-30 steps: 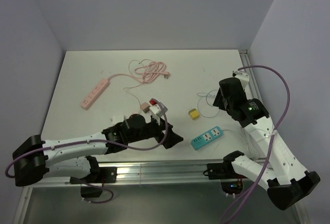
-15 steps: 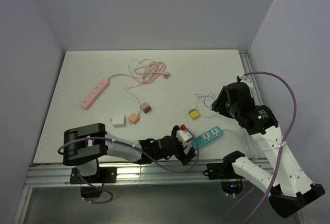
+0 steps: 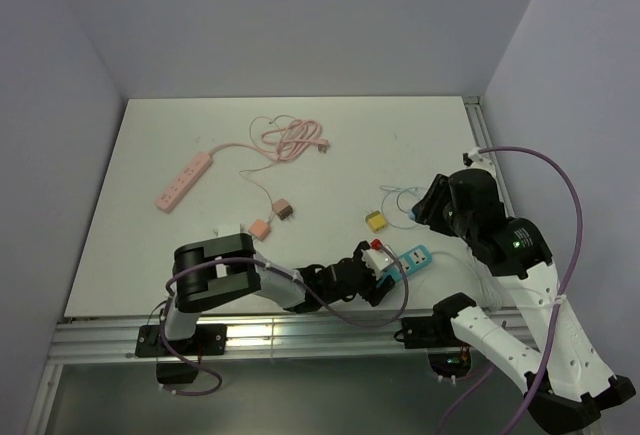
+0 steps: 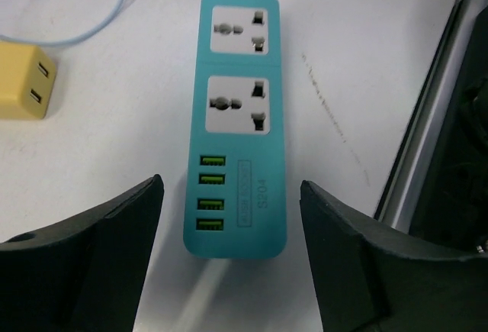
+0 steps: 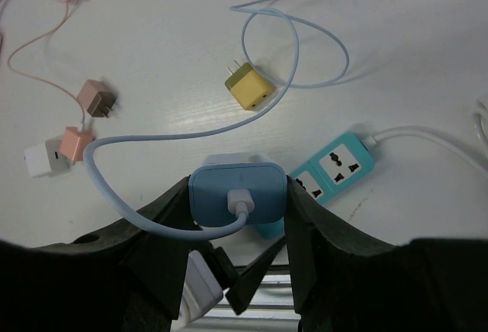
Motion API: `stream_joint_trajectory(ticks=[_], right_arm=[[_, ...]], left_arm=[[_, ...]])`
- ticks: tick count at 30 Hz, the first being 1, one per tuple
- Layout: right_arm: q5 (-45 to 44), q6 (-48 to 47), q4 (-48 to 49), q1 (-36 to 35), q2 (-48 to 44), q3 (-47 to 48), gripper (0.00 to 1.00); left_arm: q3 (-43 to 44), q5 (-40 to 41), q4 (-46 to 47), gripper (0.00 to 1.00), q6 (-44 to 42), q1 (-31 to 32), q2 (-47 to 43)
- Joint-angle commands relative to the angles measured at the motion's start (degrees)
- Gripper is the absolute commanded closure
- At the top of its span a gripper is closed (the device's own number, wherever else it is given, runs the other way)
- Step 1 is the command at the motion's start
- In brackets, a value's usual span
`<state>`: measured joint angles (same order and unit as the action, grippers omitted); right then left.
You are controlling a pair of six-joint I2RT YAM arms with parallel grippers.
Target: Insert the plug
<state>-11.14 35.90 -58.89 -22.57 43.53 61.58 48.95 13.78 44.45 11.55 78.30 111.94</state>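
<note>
Prongs of blue charger [image 5: 238,195] hidden; right fingers [image 5: 162,219] clamp it, left fingers [image 4: 101,254] apart.

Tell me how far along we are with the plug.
Done: the right gripper is shut on the blue charger, its cable attached, held above the table. In hand: the left gripper is open, its fingers either side of the teal power strip at its USB end without touching it, probably to steady it. Left: both sockets are empty, so the charger has yet to be lined up and pushed in.
</note>
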Motion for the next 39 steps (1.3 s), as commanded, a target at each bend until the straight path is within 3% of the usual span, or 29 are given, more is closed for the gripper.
stream_joint_trajectory(ticks=[1, 8, 11, 12, 15, 20, 23, 27, 32, 39], right_arm=[[1.9, -1.6, 0.7, 0.4, 0.0, 0.6, 1.0], [2.9, -2.1, 0.8, 0.3, 0.1, -0.3, 1.0], [5.0, -2.1, 0.1, 0.3, 1.3, -1.1, 1.0], [5.6, -2.5, -0.3, 0.3, 2.2, -1.3, 1.0], [6.9, -4.4, -1.8, 0.3, 5.4, -2.0, 1.0], [12.2, -7.8, 2.9, 0.2, 5.8, -4.5, 1.0], [16.3, -9.5, 5.4, -0.1, 7.7, -6.1, 1.0], [15.3, -10.6, 7.9, -3.1, 13.0, -7.6, 1.0], [10.4, -13.5, 9.9, -7.3, 17.8, -5.7, 1.0], [9.0, -21.3, 15.8, -9.3, 23.9, -3.2, 1.0]], left_arm=[[1.4, -4.0, 3.5, 0.26, 0.1, -1.7, 1.3], [-0.6, -7.6, 4.4, 0.33, 2.2, -3.9, 3.3], [-1.7, -10.0, 4.6, 0.56, 3.2, -4.5, 3.3], [-2.7, -10.5, 4.5, 0.73, 3.6, -5.1, 2.9], [-6.4, -14.6, 4.5, 1.0, 7.5, -8.1, -0.2], [-11.4, -20.3, -1.2, 1.0, 11.3, -13.6, -5.1], [-13.1, -17.7, -7.9, 1.0, 10.7, -15.0, -9.4], [-14.0, -9.8, -14.8, 1.0, 9.5, -15.0, -14.3], [-15.5, -3.9, -17.6, 1.0, 8.1, -14.9, -15.7], [-18.0, -6.1, -14.1, 1.0, 7.7, -14.9, -15.3]])
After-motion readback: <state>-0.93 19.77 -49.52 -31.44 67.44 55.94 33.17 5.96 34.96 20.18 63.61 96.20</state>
